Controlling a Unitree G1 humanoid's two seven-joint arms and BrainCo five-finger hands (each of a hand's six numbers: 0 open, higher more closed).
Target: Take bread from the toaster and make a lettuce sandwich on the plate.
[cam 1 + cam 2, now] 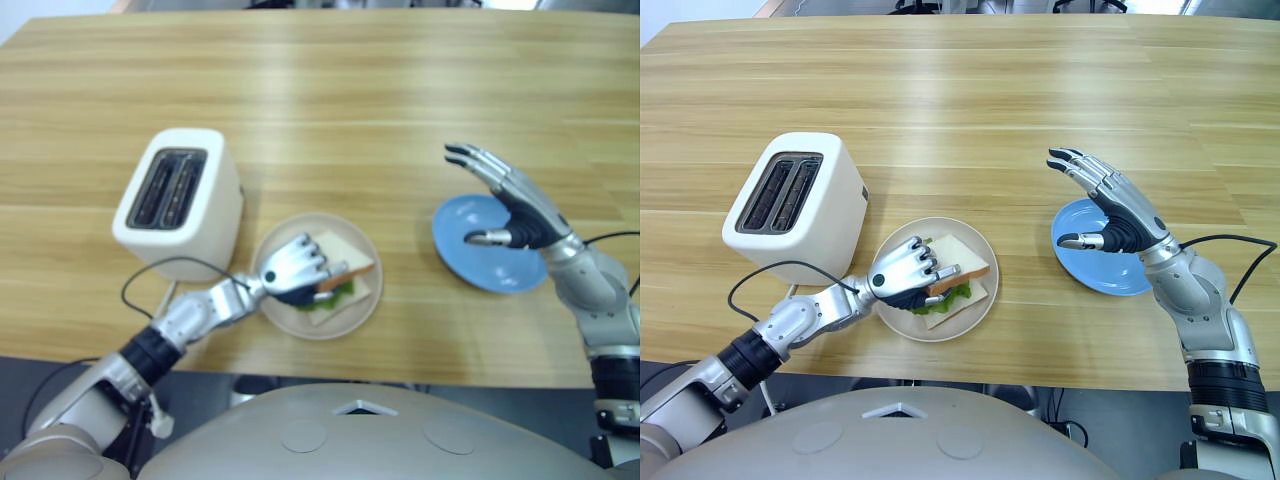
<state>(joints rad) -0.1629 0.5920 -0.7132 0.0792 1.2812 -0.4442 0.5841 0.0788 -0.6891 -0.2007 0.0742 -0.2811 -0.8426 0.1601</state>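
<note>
toaster (178,203), left eye view: white, sits on the wooden table (400,90); slots look dark, can't tell what's in them
plate (300,322): just right of the toaster, carrying a bottom slice (352,303), lettuce (340,293) and a tilted top slice (345,255)
blue plate (470,262): off to the right

left hand (902,272), right eye view: over the plate, fingers curled round the top slice's near end
right hand (1118,215): hovering over the blue plate, fingers spread wide, holding nothing

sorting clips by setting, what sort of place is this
Likely a lab or office room staged as a breakfast spot: a white toaster, a beige plate with a lettuce sandwich and a blue plate sit on a long wooden table, with what look like office chair bases beyond its far edge.
</note>
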